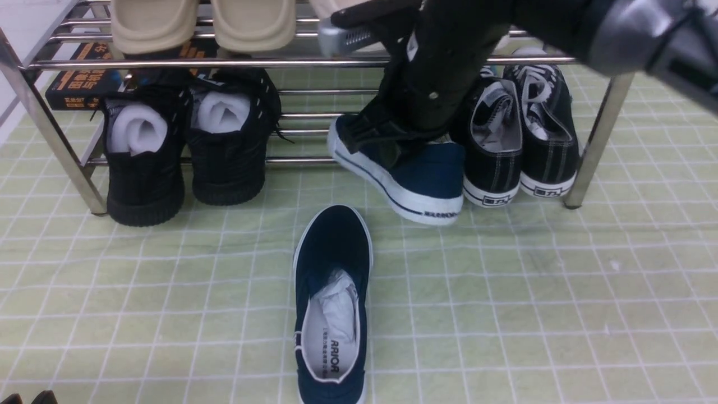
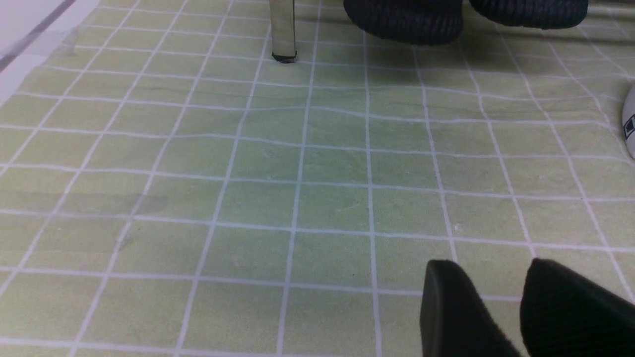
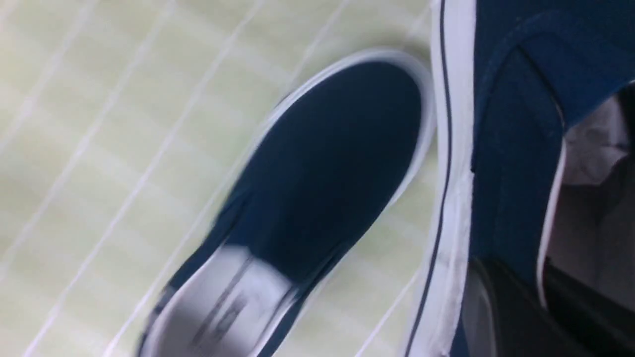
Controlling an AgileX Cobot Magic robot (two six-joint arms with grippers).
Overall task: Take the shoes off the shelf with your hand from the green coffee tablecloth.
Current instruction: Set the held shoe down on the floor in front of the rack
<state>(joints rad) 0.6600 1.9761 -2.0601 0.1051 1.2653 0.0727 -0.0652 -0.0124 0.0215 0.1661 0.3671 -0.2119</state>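
Note:
One navy blue shoe (image 1: 334,292) lies flat on the green tablecloth (image 1: 533,292) in front of the chrome shelf (image 1: 280,62), its opening facing me. The other navy shoe (image 1: 426,179) is held tilted at the shelf's lower tier, heel off the cloth. My right gripper (image 1: 387,146) is shut on that shoe's side wall. The right wrist view shows one finger outside the wall and one inside, at the gripper (image 3: 540,277), with the held shoe (image 3: 511,148) beside the lying shoe (image 3: 317,178). My left gripper (image 2: 491,267) hovers low over bare cloth, open and holding nothing.
Black knit shoes (image 1: 185,146) sit at the left of the lower tier and black lace-up sneakers (image 1: 521,140) at the right, close beside the held shoe. Beige slippers (image 1: 202,22) rest on the upper tier. A book (image 1: 78,84) lies behind. A shelf leg (image 2: 283,29) stands ahead of the left gripper.

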